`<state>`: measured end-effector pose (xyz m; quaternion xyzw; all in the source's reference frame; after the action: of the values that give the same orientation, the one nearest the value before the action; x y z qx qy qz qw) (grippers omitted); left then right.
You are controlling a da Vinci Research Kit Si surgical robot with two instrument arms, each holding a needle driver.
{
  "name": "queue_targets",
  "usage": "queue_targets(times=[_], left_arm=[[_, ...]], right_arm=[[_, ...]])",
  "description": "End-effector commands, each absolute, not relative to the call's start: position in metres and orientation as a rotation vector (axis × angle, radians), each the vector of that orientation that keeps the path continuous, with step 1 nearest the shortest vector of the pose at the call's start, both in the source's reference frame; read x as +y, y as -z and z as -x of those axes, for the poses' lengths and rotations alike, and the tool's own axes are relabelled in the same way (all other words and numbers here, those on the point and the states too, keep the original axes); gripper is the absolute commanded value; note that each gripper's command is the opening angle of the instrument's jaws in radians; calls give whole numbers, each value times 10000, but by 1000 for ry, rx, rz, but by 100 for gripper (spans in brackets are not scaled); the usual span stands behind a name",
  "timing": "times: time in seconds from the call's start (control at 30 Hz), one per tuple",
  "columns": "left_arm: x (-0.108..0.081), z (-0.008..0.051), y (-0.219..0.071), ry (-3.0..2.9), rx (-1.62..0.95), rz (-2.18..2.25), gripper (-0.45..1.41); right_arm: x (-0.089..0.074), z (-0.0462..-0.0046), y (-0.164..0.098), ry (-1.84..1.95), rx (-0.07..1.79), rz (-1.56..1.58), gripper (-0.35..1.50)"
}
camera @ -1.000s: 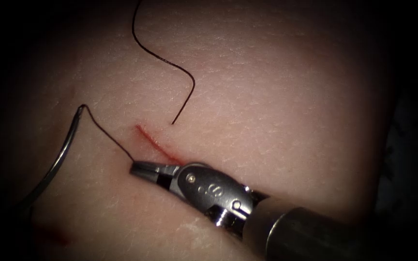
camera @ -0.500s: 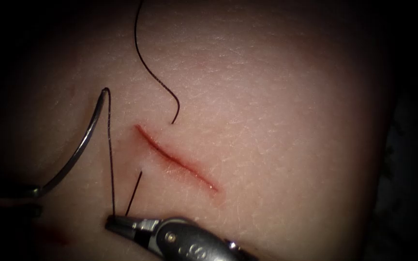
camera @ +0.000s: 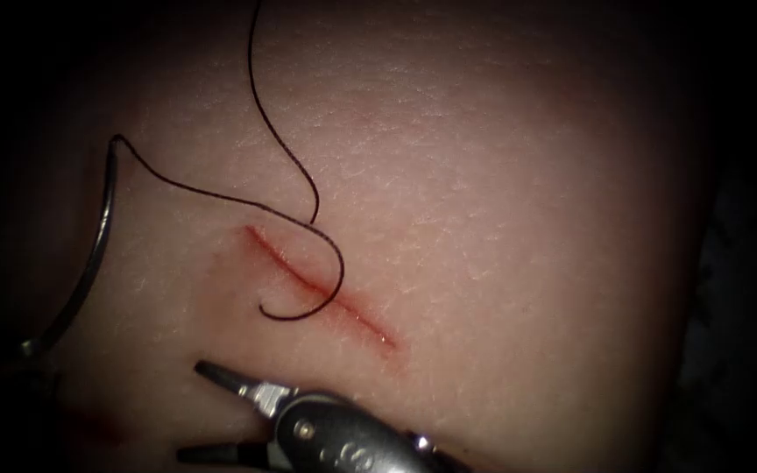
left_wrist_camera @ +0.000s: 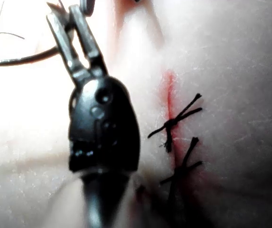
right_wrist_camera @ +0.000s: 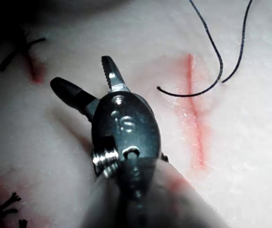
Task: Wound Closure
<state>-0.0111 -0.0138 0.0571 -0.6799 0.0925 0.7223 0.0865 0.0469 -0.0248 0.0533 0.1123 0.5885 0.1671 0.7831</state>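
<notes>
Your right end effector (camera: pixel 208 412) gapes wide, holding nothing, having released the dark thread (camera: pixel 295 223) now draped across the red cut (camera: pixel 321 285). Left end effector (left_wrist_camera: pixel 71 28) grips the curved steel needle (camera: pixel 89 263) near its tip, out of the pale tissue (camera: pixel 501 201); regrasp thread gently.

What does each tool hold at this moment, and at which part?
The left tool grips the needle near its pointed end, left of the cut, outside the tissue. The right tool is open, holding nothing.

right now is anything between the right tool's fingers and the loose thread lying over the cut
Nothing visible. The right tool has its fingers open and empty, left of the cut, with bare tissue up to the thread. The left tool holds the needle, outside the tissue.
</notes>
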Motion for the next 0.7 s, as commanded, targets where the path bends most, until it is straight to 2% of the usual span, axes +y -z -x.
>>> queue_targets(times=[0.03, 0.23, 0.4, 0.7], left_arm=[[-142, 110, -582, -2150, 282, 2009, -45], [-129, 70, -586, -2100, 389, 1902, -45], [-119, 50, -582, -2067, 458, 1841, -45], [-118, 48, -581, -2066, 493, 1825, -45]], right_arm=[[-243, -472, -545, -353, 1271, -226, 138], [-231, -466, -568, -300, 1262, -162, 138], [-236, -463, -580, -296, 1258, -153, 128], [-224, -453, -603, -334, 1204, -104, 115]])
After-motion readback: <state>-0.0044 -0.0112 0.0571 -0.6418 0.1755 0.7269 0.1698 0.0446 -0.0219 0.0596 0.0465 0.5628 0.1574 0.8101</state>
